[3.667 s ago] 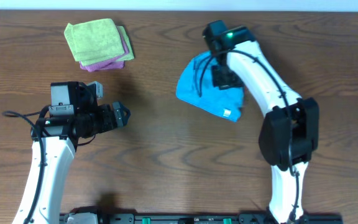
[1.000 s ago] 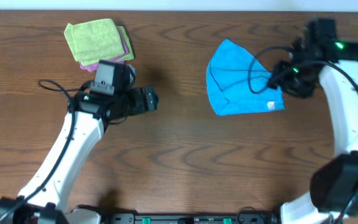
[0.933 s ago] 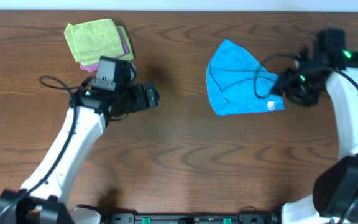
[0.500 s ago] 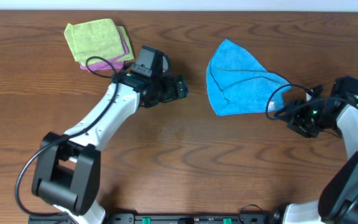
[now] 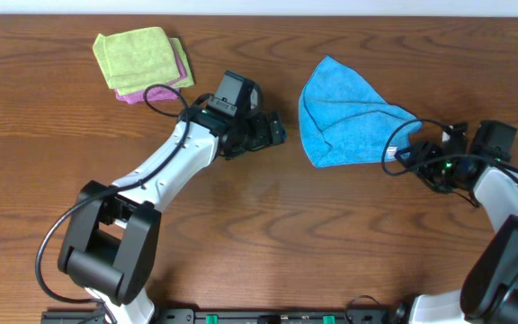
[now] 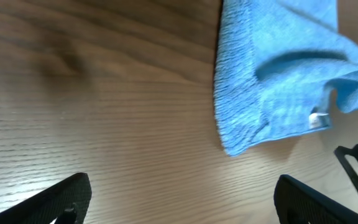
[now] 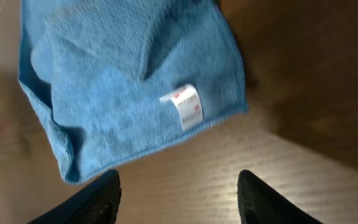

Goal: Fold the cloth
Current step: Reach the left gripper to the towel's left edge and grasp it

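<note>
The bright blue cloth [image 5: 340,112] lies loosely doubled over on the wooden table, right of centre, its white tag [image 5: 392,150] at its lower right corner. My left gripper [image 5: 277,133] is open and empty just left of the cloth. My right gripper [image 5: 412,155] is open and empty just right of the tag corner, not touching it. The left wrist view shows the cloth [image 6: 278,68] ahead of the open fingers [image 6: 64,198]. The right wrist view shows the cloth [image 7: 123,81] and tag [image 7: 187,107] above the open fingers [image 7: 92,202].
A lime-green folded cloth [image 5: 138,56] lies on a purple folded cloth [image 5: 165,90] at the table's far left. Bare wood lies in front of the blue cloth and along the near edge.
My right gripper has let go of the cloth and dropped to its lower right corner. My left gripper has moved right, up to the cloth's left edge. The cloth has spread and lies still.
</note>
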You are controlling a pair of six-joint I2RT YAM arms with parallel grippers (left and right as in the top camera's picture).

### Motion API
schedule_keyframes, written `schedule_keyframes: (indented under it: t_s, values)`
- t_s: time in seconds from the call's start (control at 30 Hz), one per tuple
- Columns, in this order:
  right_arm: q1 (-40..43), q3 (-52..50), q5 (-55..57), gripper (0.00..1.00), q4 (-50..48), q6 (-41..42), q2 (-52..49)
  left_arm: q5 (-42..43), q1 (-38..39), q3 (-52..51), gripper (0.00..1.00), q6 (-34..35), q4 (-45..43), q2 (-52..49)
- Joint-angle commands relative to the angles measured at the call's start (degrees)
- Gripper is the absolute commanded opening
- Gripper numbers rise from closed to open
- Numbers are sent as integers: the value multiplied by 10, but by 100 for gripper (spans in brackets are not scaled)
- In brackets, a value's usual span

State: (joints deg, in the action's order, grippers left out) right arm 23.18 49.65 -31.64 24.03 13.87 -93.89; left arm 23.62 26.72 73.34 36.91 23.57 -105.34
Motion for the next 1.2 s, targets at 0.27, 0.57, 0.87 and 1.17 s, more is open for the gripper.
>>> schedule_keyframes:
  t_s: [0.27, 0.57, 0.87, 1.17]
  values:
    - [0, -7, -35, 56, -78, 50, -73, 11, 5, 14, 95, 50, -43, -20]
    - [-29, -7, -46, 49, -130, 74, -117, 85, 12, 14, 95, 136, -176, -106]
    - [-37, -7, -23, 38, -149, 78, -117, 110, 36, 15, 95, 213, -298, -164]
    - [-37, -7, -11, 23, -151, 78, -117, 103, 71, 15, 95, 225, -316, -187]
